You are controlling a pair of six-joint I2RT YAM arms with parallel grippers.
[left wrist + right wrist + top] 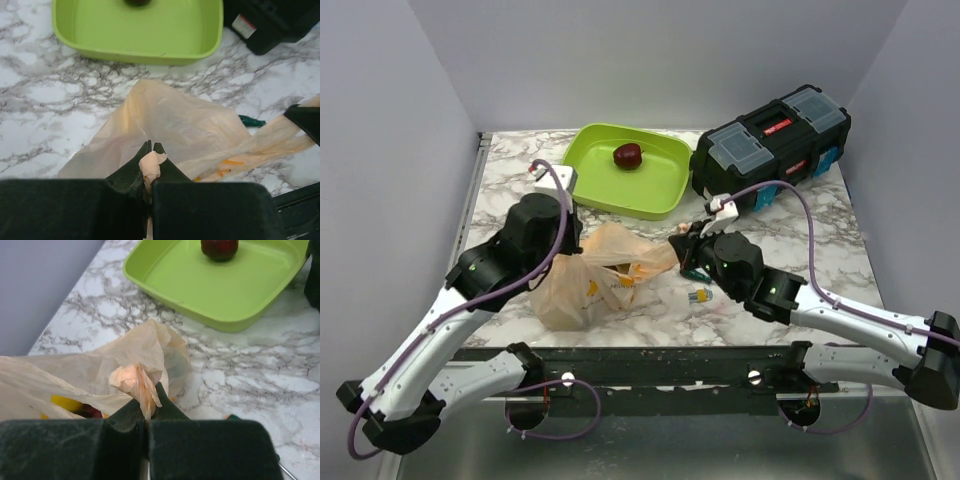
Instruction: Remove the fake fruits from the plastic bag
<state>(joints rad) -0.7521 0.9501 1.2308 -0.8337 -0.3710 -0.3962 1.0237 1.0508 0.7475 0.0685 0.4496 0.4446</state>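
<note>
The pale-orange plastic bag (605, 278) lies crumpled on the marble table between the arms. Yellow and red fake fruits (67, 404) show through its open side. My left gripper (572, 243) is shut on a bunched bit of the bag's left part, seen pinched in the left wrist view (151, 147). My right gripper (684, 252) is shut on a twisted bit of the bag's right end (148, 397). The bag (170, 117) is stretched between them. One dark red fruit (628, 155) sits in the lime-green tray (655, 195), also in the right wrist view (219, 247).
A black toolbox (772, 145) stands at the back right, next to the tray. A green-handled screwdriver (252, 121) lies by the bag's right end, and a small yellow and blue piece (700, 295) lies in front of the right gripper. Grey walls enclose the table.
</note>
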